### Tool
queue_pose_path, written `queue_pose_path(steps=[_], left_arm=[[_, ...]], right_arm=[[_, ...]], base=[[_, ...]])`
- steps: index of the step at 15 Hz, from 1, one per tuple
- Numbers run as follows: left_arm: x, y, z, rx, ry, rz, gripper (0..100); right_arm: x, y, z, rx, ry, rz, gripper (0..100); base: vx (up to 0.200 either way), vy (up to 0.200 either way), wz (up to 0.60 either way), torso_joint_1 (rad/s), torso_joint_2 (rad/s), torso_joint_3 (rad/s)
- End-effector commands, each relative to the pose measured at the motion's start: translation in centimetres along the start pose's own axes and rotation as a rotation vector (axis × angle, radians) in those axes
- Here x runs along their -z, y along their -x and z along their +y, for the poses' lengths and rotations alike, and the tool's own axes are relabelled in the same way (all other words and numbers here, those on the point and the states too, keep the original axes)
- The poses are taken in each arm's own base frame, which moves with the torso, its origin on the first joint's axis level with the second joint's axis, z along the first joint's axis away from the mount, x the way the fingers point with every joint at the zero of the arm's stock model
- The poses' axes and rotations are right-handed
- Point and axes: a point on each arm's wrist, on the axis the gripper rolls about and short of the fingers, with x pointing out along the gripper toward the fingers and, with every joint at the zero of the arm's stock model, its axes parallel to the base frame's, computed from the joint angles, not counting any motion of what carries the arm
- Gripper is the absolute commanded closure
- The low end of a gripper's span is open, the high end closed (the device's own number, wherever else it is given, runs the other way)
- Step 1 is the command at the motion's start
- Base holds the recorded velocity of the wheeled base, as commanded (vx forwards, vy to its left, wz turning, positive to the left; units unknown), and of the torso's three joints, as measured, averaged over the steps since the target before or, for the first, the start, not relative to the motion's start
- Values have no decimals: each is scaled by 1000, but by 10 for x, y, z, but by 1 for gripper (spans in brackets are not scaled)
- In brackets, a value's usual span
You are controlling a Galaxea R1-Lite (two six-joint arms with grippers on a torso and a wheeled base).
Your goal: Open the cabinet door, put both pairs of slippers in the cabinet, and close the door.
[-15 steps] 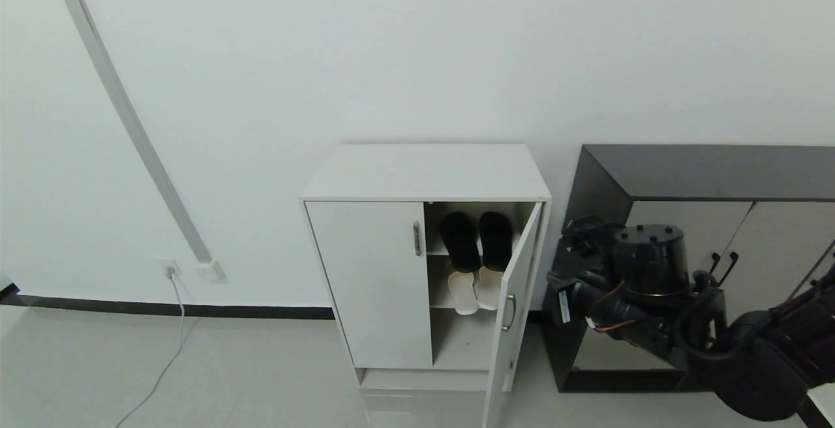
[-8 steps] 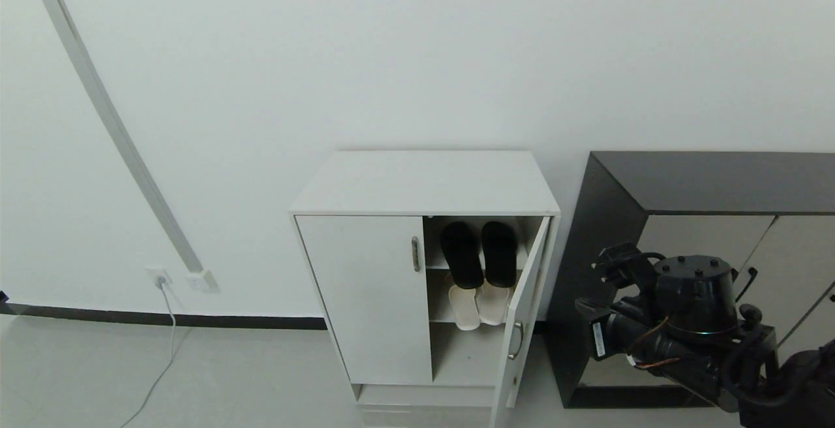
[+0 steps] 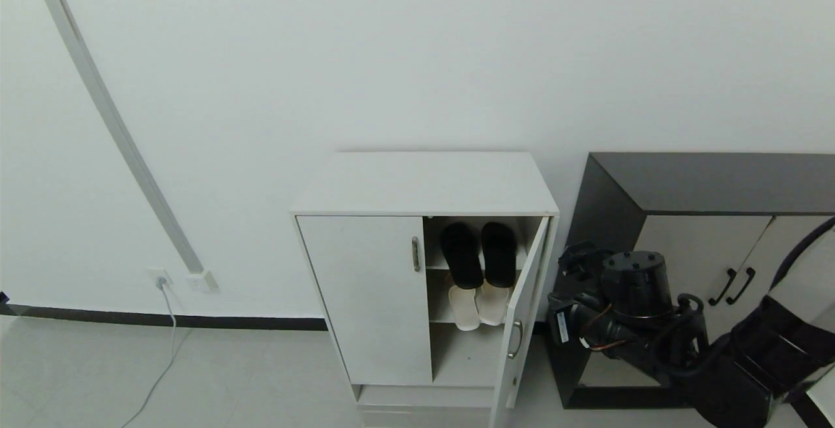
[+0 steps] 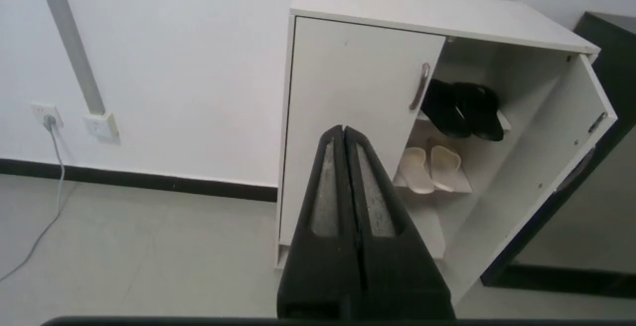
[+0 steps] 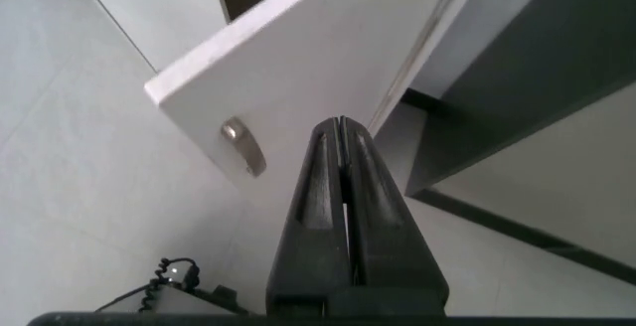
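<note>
Both fingers of the left gripper (image 4: 344,132) are pressed together, empty, facing the white wooden cabinet (image 3: 424,183). Black slippers (image 3: 479,253) lie on its top shelf, and cream slippers (image 3: 478,304) lie on the shelf below. Its right door (image 3: 522,323) stands ajar. The right gripper (image 5: 343,124), pinched together and empty, hovers near the door's outer face.

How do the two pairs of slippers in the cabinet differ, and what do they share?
Colour: the black slippers are dark, the white slippers pale. Place: the black slippers lie on the top shelf, the white slippers on the shelf below. Both pairs lie side by side in the cabinet.
</note>
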Motion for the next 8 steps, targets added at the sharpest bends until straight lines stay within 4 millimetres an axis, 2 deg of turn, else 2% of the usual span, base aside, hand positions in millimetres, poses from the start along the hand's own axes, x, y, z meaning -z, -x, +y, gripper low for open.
queue_pose_path(steps=[1, 7, 8], left_arm=[[0, 0, 0, -1, 1, 0, 100], [0, 0, 0, -1, 1, 0, 100], [0, 0, 0, -1, 1, 0, 100]], right_arm=[[12, -23, 6, -2, 9, 38, 100], [7, -53, 21, -24, 13, 3, 100], [6, -63, 24, -26, 11, -9, 100]], base=[[0, 0, 0, 0, 0, 0], [0, 0, 0, 0, 0, 0], [0, 0, 0, 0, 0, 0]])
